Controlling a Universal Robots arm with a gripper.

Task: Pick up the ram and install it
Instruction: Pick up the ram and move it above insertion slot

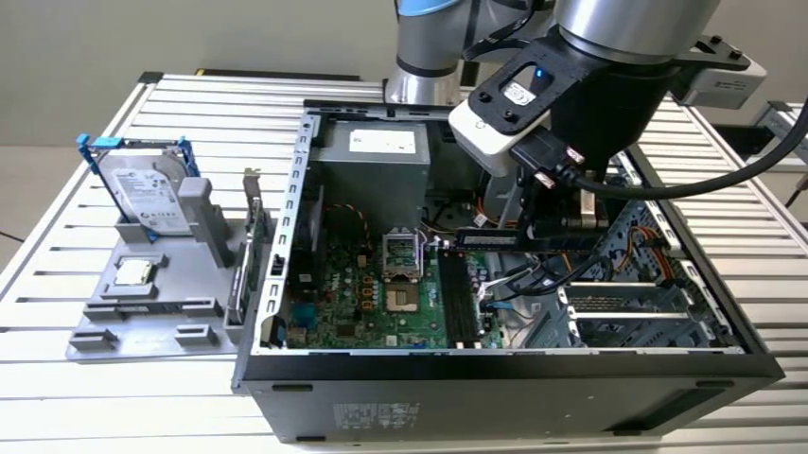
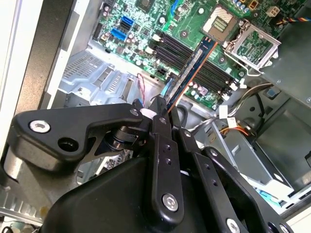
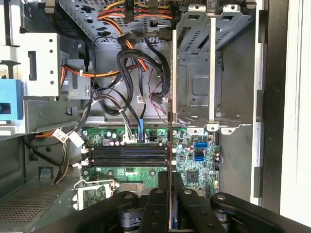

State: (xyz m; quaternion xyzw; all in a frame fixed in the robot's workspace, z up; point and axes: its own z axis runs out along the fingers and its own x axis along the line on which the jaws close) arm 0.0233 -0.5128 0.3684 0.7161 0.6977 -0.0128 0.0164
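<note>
Exterior view: black steel tower case [image 1: 505, 376], side panel off, lying on the slatted aluminium worktop [image 1: 76, 378]. Inside are a green motherboard [image 1: 366, 293] and long black memory slots [image 1: 457, 298]. My pincer [image 1: 546, 232] is pinching the ram [image 1: 486, 239], a thin flat bluish stick with dark chips. The ram is held above the slots and crosswise to them, not seated. My arm reaches down into the case from above, gripper pointing straight down. Beside the case, a grey moulded tray [image 1: 127, 326] holds a silver hard drive [image 1: 149, 199] upright and a small square processor chip [image 1: 132, 272] lying flat.
</note>
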